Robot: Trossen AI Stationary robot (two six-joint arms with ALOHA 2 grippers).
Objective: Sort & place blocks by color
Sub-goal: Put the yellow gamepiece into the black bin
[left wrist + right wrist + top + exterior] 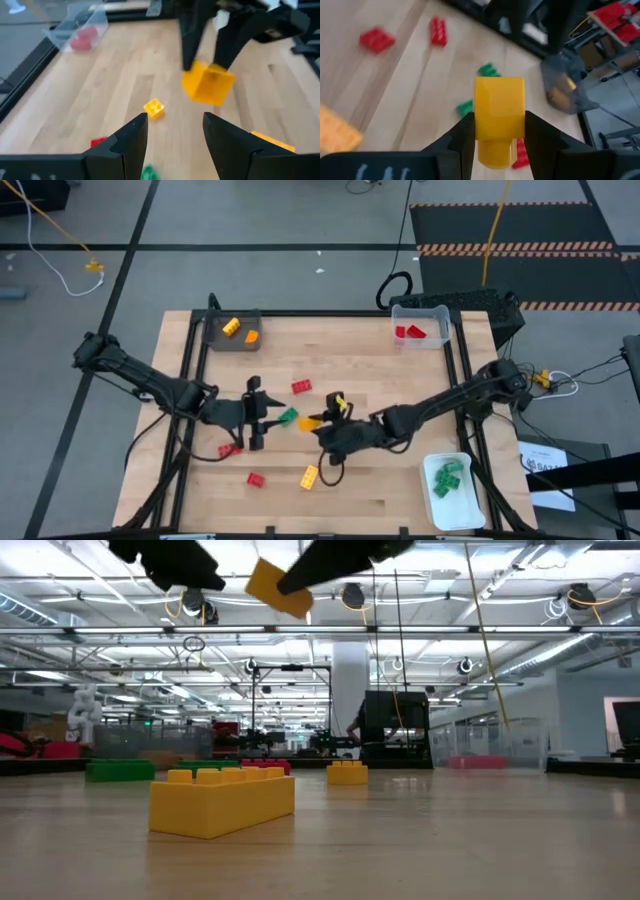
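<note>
A small yellow-orange studded plastic brick is clenched between the jaws of the right gripper, lifted clear of the pale wooden desk near its middle; the low view shows it tilted in the air, and the left wrist view shows it hanging between two dark fingers straight ahead of the left gripper. The left gripper's jaws stand released with nothing between them, facing the right gripper from the left of the desk's middle, the two close together but apart. Just beside the left gripper lies a green brick, and a red brick sits a little farther back. A small yellow brick rests just behind the right gripper. At the near side lie a longer yellow brick, a red brick to its left, and another red brick beneath the left arm. At the far left corner a dark grey tray holds a yellow brick and an orange brick. At the far right a clear plastic tray holds red bricks. At the near right corner a white tray holds several green bricks.
</note>
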